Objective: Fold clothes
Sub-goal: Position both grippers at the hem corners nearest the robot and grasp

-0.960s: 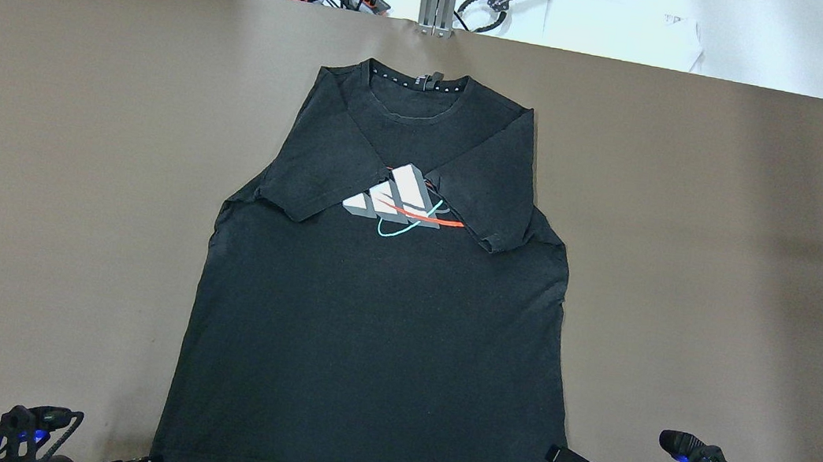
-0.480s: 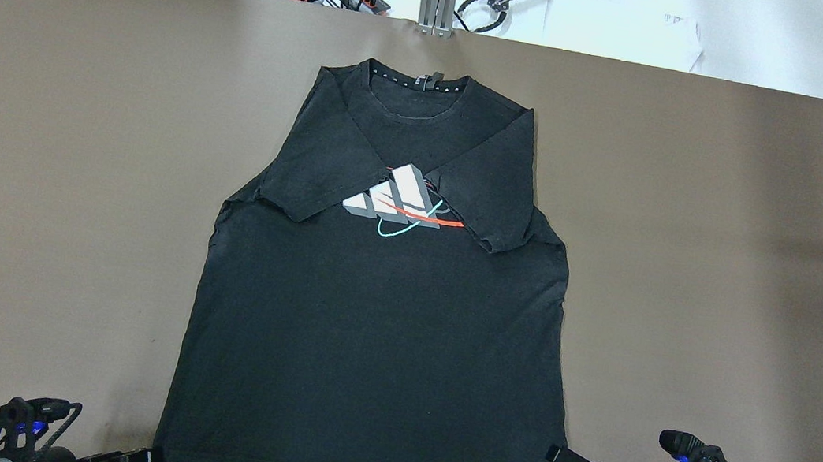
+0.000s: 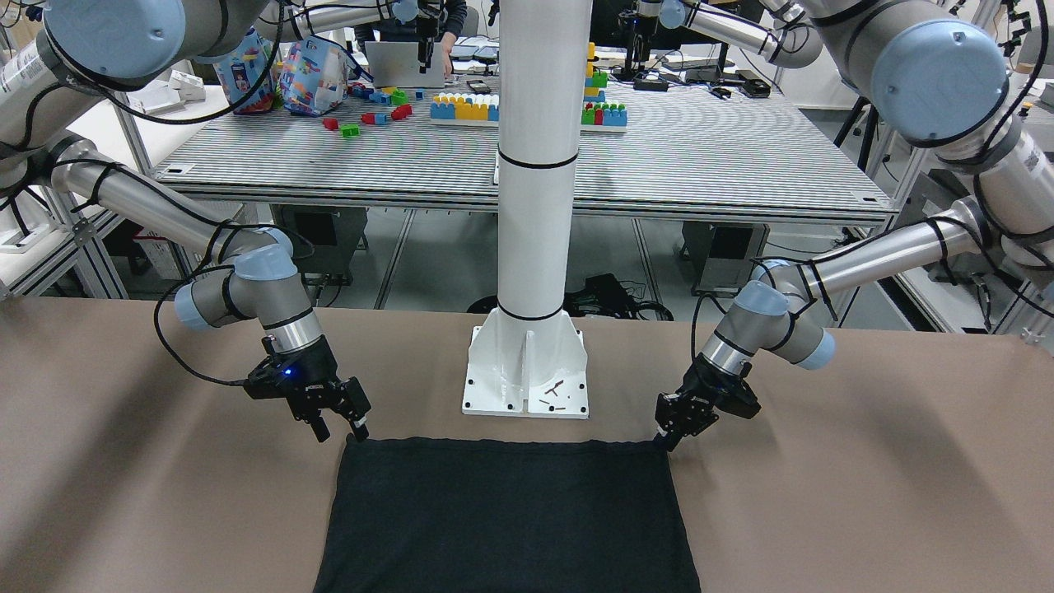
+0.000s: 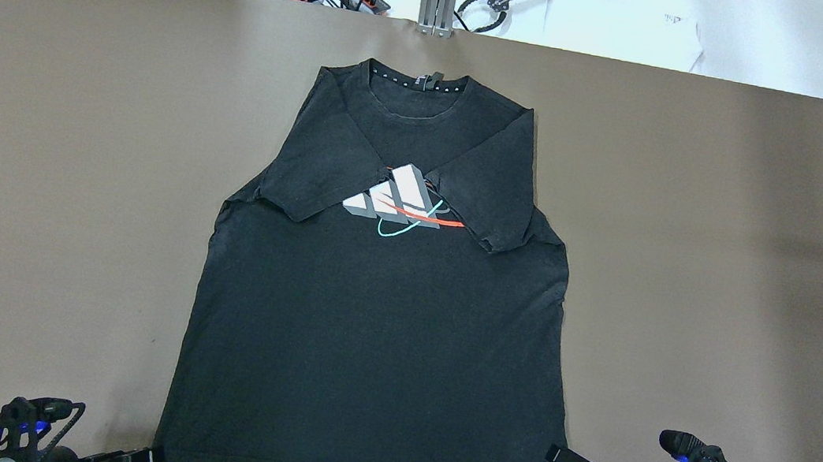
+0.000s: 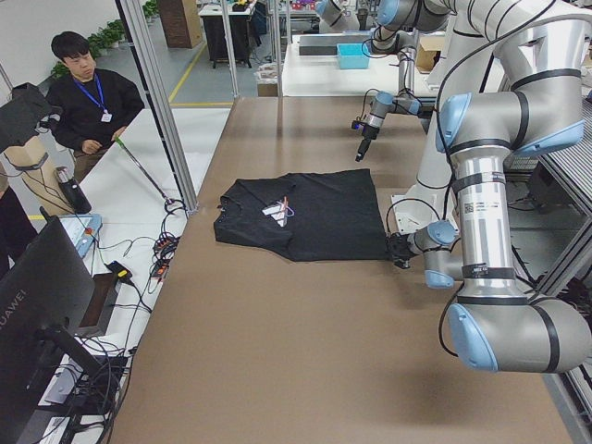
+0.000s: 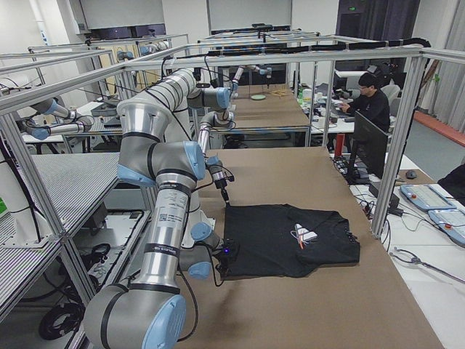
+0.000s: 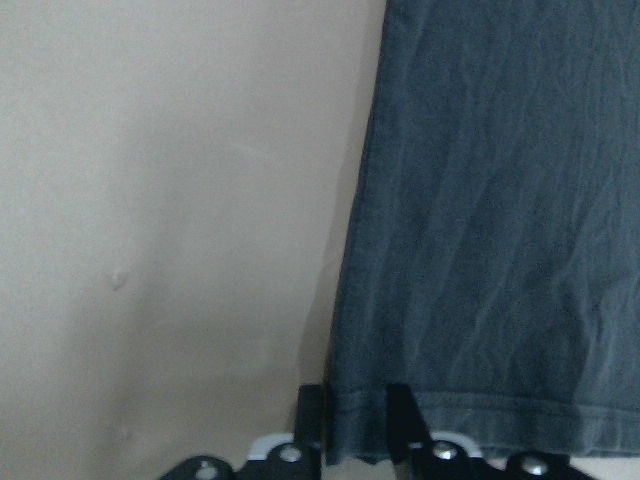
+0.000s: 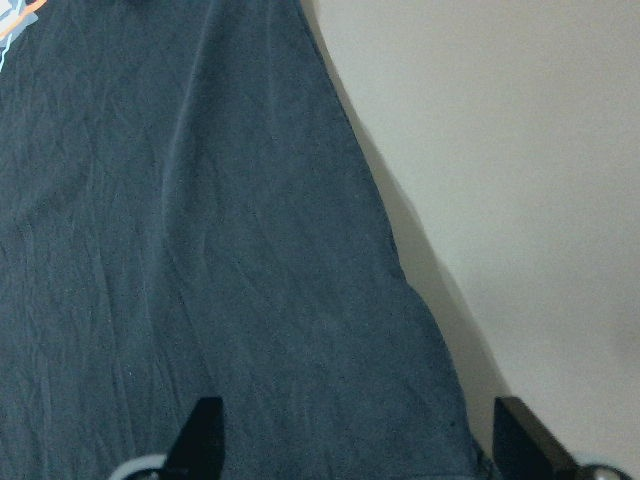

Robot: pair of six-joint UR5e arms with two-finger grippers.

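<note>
A brown-covered table [image 4: 35,134] fills the work cell, with the robot's white pillar [image 3: 533,206] bolted to it on the robot's side. The black T-shirt [image 4: 371,353] lies flat and chest up, straight out from the pillar. Its bottom hem runs just clear of the pillar's base plate [image 3: 527,375], and its collar [image 4: 415,82] is at the end farthest from the pillar. Both short sleeves [image 4: 307,177] are turned in across the chest and partly cover the printed logo [image 4: 402,210]. This leaves the body a rough rectangle, suited to a fold along its length.

The two arms reach down low on either side of the pillar, one at each hem corner. A fold away from the pillar would have to be lifted from those corners. The left gripper [image 3: 665,438] has its jaws drawn narrow with the hem corner between them, not yet pinched; its wrist view shows the stitched edge passing between the fingers [image 7: 402,420]. The right gripper [image 3: 340,430] is spread wide and straddles the other hem corner, not yet closed on it.

The step in hand looks to be securing both corners. Both sides likely need to close before any lift, or the hem could drag askew.
</note>
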